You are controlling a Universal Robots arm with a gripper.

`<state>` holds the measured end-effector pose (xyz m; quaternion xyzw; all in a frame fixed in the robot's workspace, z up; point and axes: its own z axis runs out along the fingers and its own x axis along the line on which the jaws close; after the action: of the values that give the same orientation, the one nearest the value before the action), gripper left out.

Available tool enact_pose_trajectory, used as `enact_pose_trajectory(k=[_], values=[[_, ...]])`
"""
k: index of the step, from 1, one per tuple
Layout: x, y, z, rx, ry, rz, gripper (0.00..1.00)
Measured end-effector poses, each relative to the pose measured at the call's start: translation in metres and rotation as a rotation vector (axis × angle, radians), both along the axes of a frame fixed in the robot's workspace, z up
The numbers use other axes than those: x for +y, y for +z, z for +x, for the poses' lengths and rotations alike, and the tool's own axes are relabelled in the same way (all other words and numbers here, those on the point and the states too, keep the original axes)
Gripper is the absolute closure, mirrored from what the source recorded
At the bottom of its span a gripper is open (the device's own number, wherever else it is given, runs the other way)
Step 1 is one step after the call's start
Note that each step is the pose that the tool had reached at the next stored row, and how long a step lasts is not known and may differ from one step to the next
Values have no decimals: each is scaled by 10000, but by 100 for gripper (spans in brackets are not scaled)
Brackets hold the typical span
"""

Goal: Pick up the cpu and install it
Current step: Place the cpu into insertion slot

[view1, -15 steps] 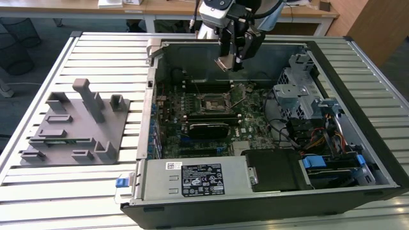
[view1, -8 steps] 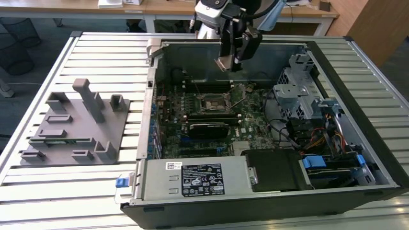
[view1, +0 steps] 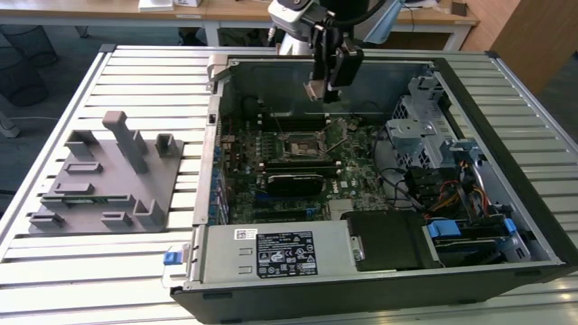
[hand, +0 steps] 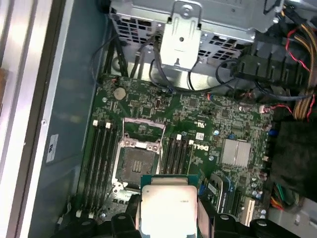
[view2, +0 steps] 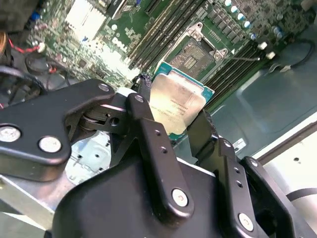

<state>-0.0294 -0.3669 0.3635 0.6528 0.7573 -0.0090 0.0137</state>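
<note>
silver cpu (view2: 178, 99) clamped in the gripper (view2: 172, 118) above the open case (view1: 361, 294); its motherboard socket (hand: 136, 163) looks bare.

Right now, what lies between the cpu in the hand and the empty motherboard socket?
Nothing: in the exterior view the cpu, gripped by the hand, hangs above the socket with only open air between.

Open air separates the cpu (hand: 168, 208) in the gripper (hand: 167, 220) from the socket (hand: 137, 161), flanked by 2 low memory-slot banks (hand: 101, 158); drive cage (view1: 420, 132) and cables (view1: 397, 179) crowd the exterior view's right.
</note>
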Motion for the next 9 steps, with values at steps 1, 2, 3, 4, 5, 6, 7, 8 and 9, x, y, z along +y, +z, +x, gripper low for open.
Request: enact_pose_trajectory(k=[1, 2, 3, 4, 5, 6, 7, 8, 9], values=[[0, -2, 0, 0, -181, 0, 46], [0, -5, 0, 0, -359, 0, 46], [0, -7, 0, 0, -537, -1, 46], [0, -9, 0, 0, -709, -1, 46], [0, -11, 0, 0, -893, -1, 46], [0, -13, 0, 0, -1070, -1, 46], [0, -15, 0, 0, -1232, -2, 46], [0, -17, 0, 0, -1382, -1, 46], [0, -19, 0, 0, -1531, -1, 46]])
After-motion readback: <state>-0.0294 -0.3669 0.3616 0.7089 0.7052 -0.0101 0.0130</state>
